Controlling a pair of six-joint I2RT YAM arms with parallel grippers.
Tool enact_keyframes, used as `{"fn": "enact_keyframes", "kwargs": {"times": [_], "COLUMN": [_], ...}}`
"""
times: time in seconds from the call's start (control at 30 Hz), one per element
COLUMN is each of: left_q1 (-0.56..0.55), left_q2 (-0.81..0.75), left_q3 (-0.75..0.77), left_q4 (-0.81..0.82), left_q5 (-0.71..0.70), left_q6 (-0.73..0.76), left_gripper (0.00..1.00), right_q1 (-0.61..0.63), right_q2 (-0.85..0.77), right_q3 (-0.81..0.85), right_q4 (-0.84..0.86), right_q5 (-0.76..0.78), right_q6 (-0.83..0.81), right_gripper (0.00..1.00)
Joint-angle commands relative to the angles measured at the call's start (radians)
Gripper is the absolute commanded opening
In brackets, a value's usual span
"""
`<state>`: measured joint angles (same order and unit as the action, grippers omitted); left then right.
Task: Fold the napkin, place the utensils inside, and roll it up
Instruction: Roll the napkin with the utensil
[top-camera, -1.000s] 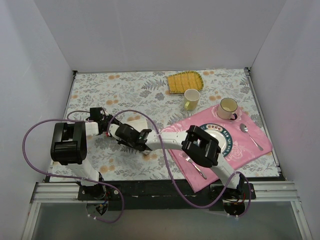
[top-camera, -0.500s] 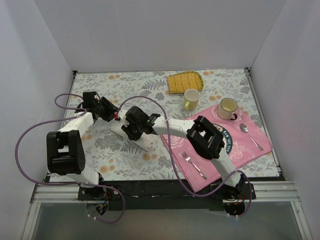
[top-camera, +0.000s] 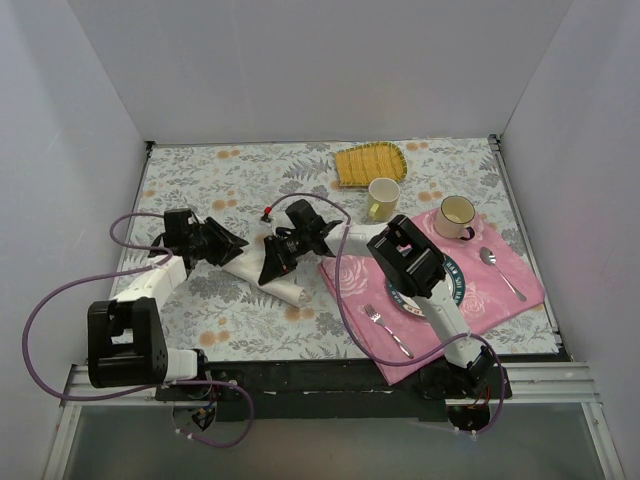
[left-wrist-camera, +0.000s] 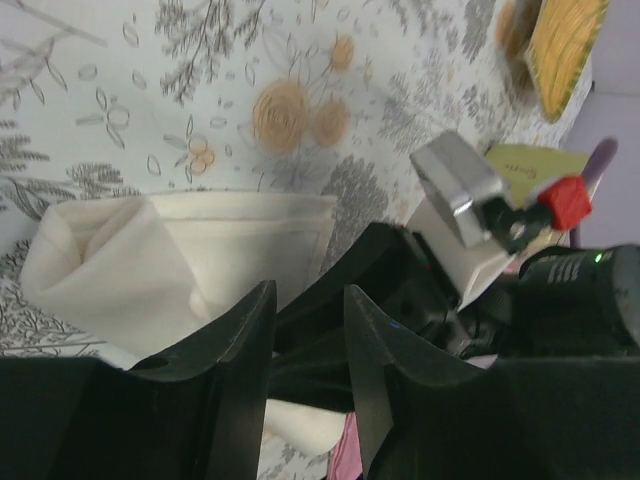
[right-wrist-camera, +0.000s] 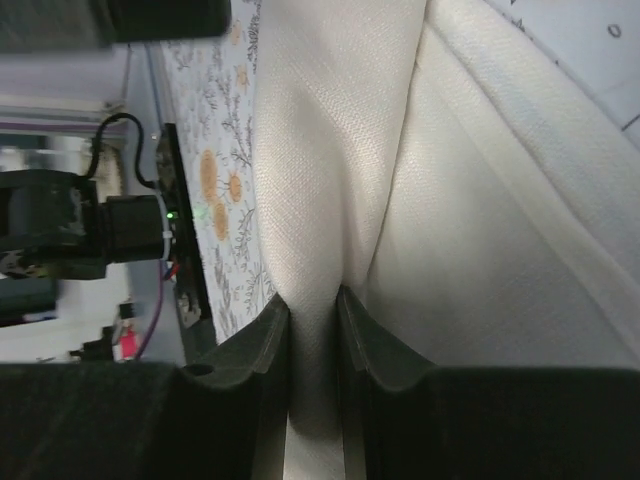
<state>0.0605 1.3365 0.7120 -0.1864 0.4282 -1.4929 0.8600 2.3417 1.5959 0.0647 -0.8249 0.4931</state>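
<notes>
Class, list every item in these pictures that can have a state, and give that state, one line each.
Cream-white cloth napkin: folded into a bundle, lying on the table.
Right hand: shut on a fold of the napkin.
Left hand: open, holding nothing, near the napkin.
Pale yellow mug: upright.
Cream mug: upright on the pink rose-patterned placemat.
Silver fork: lying flat on the placemat.
Silver spoon: lying flat on the placemat.
</notes>
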Motion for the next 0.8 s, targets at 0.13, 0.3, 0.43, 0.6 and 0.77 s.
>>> {"fn": "enact_keyframes", "kwargs": {"times": [0.13,0.3,0.43,0.6,0.77], "left_q1": [-0.013,-0.019,-0.031,-0.047,-0.047], "left_q2": [-0.08,-0.054,-0.042,-0.02,0.033], "left_q3": [-0.177,-0.253,-0.362,-0.434,-0.427], "left_q4": [0.22,0.385,0.525,0.602,0.582], "left_q5": [0.147,0.168,0.161,0.048,-0.028], "left_q6": [-0.076,-0.144,-0.22,-0.234,-0.227], "left_gripper": [0.32,0.29,0.29,0.29,0.29], "right_q1": [-0.038,-0.053,-0.056,-0.055,-0.05], "right_q2": [0.088,0.091,0.08,0.041,-0.027], "right_q3": [-0.134,-0.182,-0.198,-0.197,-0.146], "right_q4": [0.28,0.371,0.394,0.289,0.055], "right_q5": [-0.169,-0.16,-0.128,-0.059,0.012], "right_q6": [0.297,0.369,0.4,0.317,0.13], "right_gripper": [0.01,0.01,0.02,0.1,0.21]}}
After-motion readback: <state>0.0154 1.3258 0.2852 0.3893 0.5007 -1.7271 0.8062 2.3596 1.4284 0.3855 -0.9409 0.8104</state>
